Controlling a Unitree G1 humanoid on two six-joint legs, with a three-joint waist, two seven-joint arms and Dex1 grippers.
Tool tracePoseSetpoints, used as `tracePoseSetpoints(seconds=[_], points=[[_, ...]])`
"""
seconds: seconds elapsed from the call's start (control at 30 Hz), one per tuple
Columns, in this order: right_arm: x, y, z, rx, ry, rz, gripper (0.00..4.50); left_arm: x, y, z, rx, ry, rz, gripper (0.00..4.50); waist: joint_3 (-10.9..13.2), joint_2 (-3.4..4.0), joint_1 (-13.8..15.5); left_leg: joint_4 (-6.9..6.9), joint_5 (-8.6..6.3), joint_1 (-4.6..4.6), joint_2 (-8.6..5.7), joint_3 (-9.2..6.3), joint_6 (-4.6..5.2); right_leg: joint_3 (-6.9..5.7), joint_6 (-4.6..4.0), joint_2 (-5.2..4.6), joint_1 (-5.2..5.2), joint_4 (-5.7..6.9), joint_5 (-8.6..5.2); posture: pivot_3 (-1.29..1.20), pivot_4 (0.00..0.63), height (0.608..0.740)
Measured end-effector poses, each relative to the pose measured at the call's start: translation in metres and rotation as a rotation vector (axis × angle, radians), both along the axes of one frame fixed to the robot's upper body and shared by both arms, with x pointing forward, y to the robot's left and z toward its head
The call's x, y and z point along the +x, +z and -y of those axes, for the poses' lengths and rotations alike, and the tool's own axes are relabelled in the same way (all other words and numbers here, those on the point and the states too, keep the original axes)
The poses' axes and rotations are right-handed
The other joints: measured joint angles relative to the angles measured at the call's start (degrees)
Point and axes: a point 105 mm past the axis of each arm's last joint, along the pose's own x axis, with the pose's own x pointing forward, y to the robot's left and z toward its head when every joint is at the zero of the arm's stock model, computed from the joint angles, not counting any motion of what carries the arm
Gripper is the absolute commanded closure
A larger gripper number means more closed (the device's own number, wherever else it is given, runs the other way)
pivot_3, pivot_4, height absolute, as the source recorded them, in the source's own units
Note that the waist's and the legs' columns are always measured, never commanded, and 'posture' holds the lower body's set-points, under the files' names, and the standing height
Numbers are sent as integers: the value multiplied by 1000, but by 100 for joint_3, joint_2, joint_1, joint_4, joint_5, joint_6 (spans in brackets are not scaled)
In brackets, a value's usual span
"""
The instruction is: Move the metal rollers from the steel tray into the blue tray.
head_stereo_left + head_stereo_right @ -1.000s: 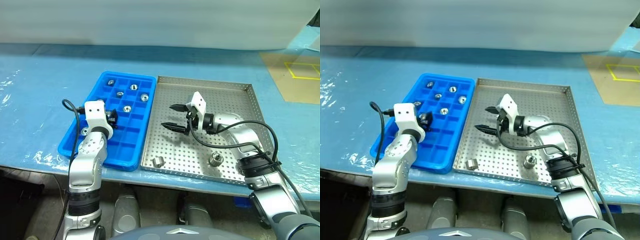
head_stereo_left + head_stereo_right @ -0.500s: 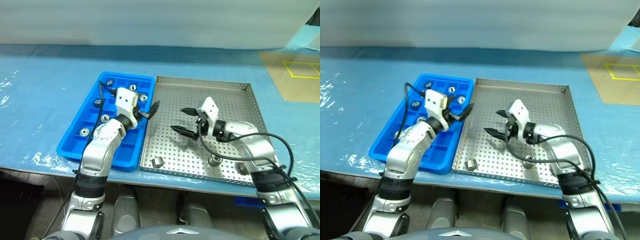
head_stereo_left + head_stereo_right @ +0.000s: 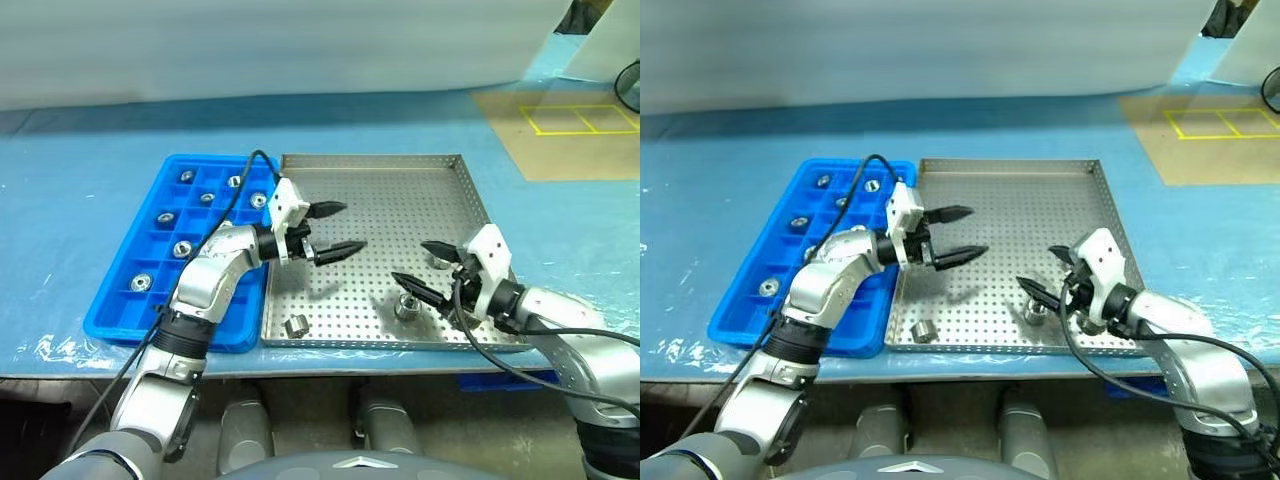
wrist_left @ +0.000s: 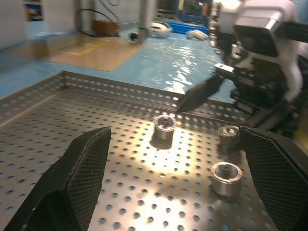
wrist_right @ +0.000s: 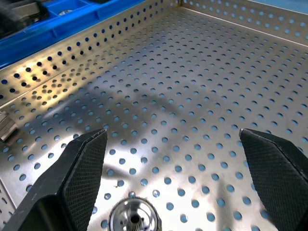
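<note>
The steel tray sits in the middle of the table, and the blue tray lies against its left side. Several metal rollers rest in the blue cells. On the steel floor, one roller lies on its side near the front left corner and another stands near the front right. My left gripper is open and empty, pointing right over the steel tray's left part. My right gripper is open above that front right roller. The left wrist view shows three rollers clustered by the right gripper.
Blue plastic sheeting covers the table. A brown board with yellow tape lies at the far right. A black cable loops from my left wrist over the blue tray. The table's front edge runs just below both trays.
The camera has shifted. My left gripper swung right from over the blue tray to over the steel tray. My right gripper drew back to the tray's front right, staying open.
</note>
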Motion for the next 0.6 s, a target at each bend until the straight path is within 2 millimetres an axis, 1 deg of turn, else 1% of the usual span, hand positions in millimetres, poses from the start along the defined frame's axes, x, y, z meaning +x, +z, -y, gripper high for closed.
tracePoseSetpoints(seconds=[0.13,0.27,0.37,0.5,0.57,0.6], points=[[-6,3,9,-8,-53,-1,0,-12,-2,-9,104,-182,23,36,-1,2,-51,0,-1,8,-1,10,1,0,2,0,1,1,-1,-400,150,740],[-13,-1,9,-17,-74,-21,0,-22,-3,-22,224,-347,26,36,-2,4,-80,0,-1,9,0,14,1,1,2,0,0,1,-1,-427,150,740],[-18,-1,10,-17,-86,-25,0,-25,-3,-31,314,-419,66,36,-3,6,-109,0,-4,11,-1,19,5,2,0,-1,2,0,0,-447,150,740],[-21,2,11,-20,-107,-14,0,-25,-35,-48,559,-484,136,36,-4,7,-181,0,-4,12,1,21,6,3,1,0,1,1,-1,-456,150,740],[-22,0,12,-19,-117,-23,0,-28,-49,-53,639,-531,172,36,-4,7,-188,1,-4,12,0,21,6,3,1,-1,2,1,-1,-457,150,740],[-23,0,13,-19,-119,-27,0,-29,-53,-54,656,-549,194,36,-4,7,-189,2,-4,11,0,21,6,3,1,-1,2,1,-1,-459,150,740]])
